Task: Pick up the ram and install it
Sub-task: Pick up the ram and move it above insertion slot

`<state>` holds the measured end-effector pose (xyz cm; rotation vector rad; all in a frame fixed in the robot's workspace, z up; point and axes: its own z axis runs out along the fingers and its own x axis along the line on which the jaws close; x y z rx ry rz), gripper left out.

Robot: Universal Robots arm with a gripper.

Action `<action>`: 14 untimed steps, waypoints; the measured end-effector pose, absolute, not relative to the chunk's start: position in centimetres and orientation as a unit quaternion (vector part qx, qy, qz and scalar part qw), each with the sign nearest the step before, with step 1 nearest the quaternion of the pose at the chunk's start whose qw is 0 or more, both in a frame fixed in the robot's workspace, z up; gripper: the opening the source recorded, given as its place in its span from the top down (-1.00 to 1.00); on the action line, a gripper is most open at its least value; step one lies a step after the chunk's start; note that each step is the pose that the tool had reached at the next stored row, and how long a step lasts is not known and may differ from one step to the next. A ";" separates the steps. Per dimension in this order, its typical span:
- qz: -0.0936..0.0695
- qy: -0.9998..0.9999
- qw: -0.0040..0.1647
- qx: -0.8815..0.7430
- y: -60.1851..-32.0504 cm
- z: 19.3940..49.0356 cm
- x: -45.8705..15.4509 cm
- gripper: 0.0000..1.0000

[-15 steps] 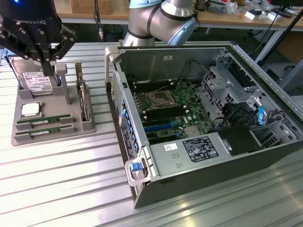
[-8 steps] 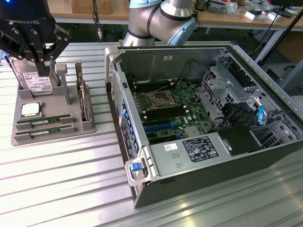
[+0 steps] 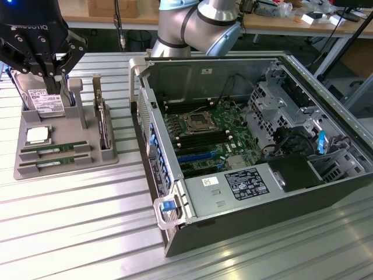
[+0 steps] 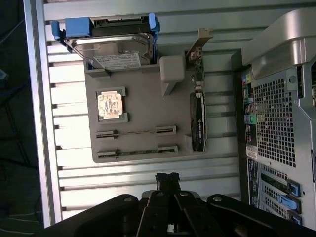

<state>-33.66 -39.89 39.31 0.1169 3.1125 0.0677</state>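
Two green ram sticks [image 3: 55, 149] [image 3: 51, 161] lie edge-up in slots along the near side of a grey holder tray [image 3: 81, 154] at the exterior view's left. In the wrist view the same sticks [image 4: 136, 132] [image 4: 138, 151] appear as thin lines on the tray [image 4: 148, 98]. My black gripper [image 3: 52, 79] hangs above the tray's far end, over the hard drive, well clear of the sticks. Its fingertips [image 4: 161, 177] are pressed together with nothing between them, so the gripper [image 4: 167, 177] is shut and holds nothing.
The tray also carries a silver hard drive [image 3: 44, 100], a square processor [image 3: 37, 135] and an upright expansion card [image 3: 102, 119]. At the exterior view's right an open computer case [image 3: 326, 192] shows its motherboard [image 3: 204, 125] with black memory slots [image 3: 192, 106]. The table [image 3: 76, 227] is ribbed metal.
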 end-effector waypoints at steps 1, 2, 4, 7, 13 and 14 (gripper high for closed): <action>0.022 0.999 0.013 0.037 -39.9 39.3 -33.7 0.79; 0.022 0.999 0.013 0.033 -39.9 39.3 -33.7 0.79; 0.022 0.999 0.013 0.024 -39.9 39.3 -33.7 0.79; 0.022 1.000 0.012 0.008 -39.9 39.3 -33.7 0.79; 0.023 0.999 0.011 -0.045 -39.9 39.3 -33.7 0.79; 0.023 0.998 0.011 -0.049 -39.9 39.3 -33.7 0.79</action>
